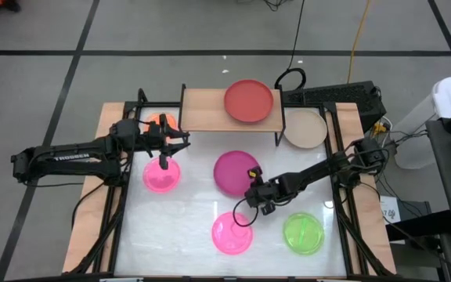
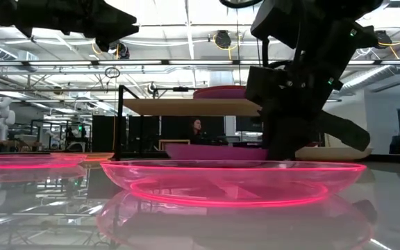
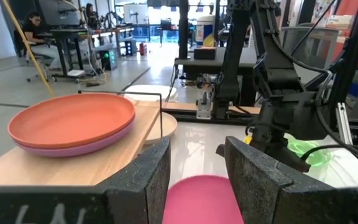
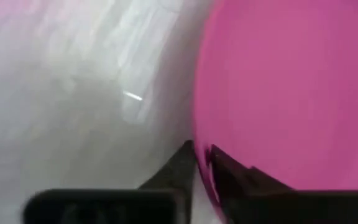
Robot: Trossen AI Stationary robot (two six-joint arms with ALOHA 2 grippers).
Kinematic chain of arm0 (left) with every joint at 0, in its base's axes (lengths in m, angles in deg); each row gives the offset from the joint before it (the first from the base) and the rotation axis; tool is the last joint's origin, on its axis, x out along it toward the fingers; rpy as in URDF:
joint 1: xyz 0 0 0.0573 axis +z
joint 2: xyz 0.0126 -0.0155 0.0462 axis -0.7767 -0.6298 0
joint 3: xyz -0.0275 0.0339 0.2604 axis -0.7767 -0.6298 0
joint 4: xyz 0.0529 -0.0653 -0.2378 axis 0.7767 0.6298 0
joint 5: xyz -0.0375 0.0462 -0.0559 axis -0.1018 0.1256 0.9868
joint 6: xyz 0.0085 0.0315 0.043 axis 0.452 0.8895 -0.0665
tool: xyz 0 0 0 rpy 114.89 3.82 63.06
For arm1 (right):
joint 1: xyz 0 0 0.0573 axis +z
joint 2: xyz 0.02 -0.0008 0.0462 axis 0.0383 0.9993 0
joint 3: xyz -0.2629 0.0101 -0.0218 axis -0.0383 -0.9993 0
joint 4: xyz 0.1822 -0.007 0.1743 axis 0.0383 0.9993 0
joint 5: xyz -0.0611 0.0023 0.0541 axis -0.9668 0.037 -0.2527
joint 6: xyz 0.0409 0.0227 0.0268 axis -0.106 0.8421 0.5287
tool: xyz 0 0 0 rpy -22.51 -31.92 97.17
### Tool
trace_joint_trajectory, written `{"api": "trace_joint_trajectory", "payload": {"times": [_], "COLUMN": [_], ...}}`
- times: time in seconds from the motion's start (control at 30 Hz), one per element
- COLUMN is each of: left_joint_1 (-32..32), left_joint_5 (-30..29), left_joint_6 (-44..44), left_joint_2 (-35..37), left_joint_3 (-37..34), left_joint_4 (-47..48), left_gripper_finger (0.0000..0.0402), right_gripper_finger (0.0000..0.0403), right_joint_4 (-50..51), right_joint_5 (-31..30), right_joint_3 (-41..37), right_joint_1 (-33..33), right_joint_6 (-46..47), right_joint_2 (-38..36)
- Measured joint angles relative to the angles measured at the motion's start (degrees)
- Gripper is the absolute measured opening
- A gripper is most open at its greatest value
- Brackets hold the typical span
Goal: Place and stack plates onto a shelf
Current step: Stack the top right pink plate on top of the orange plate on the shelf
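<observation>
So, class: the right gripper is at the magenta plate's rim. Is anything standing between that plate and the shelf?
Nothing visible does. The magenta plate lies just in front of the shelf, with bare table between. The right gripper is pinching its rim. A red plate already sits on the shelf's right half.

White table [image 1: 186, 219]; grey floor [image 1: 131, 31] with dark lines; seated person [image 3: 33, 28] at desk.

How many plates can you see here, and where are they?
8. On the shelf: red plate stacked over a purple one. On the table: beige, magenta at the right tool, two clear pink, green, orange mostly hidden by the left arm.
</observation>
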Motion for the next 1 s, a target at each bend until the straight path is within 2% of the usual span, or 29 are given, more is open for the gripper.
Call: {"api": "trace_joint_trajectory", "payload": {"times": [0.2,0.43,0.6,0.8,0.9,1.0], "left_joint_1": [-0.01,-0.01,-0.01,-0.02,0.00,0.00], "left_joint_5": [0.00,0.00,-0.02,-1.88,-4.52,-5.55], "left_joint_6": [-0.02,-0.02,-0.02,0.23,0.63,1.66], "left_joint_2": [-0.01,-0.01,-0.01,-0.02,-0.02,-0.01], "left_joint_3": [0.00,0.00,0.00,0.00,0.00,0.00], "left_joint_4": [0.59,0.46,0.18,0.05,0.05,0.05], "left_gripper_finger": [0.0159,0.0159,0.0159,0.0159,0.0159,0.0159], "right_gripper_finger": [0.0004,0.0002,0.0001,0.0001,0.0001,0.0001], "right_joint_4": [1.68,-1.54,-11.95,-22.90,-19.66,-9.02], "right_joint_5": [-3.91,-21.03,-31.97,-29.64,-26.17,-18.38], "right_joint_3": [1.15,6.33,8.01,8.09,10.55,14.54], "right_joint_1": [3.56,6.78,2.50,-10.85,-18.29,-24.52], "right_joint_6": [2.08,-5.54,-17.20,-27.92,-27.41,-21.05], "right_joint_2": [-3.66,-14.74,-21.37,-23.54,-22.58,-21.07]}}
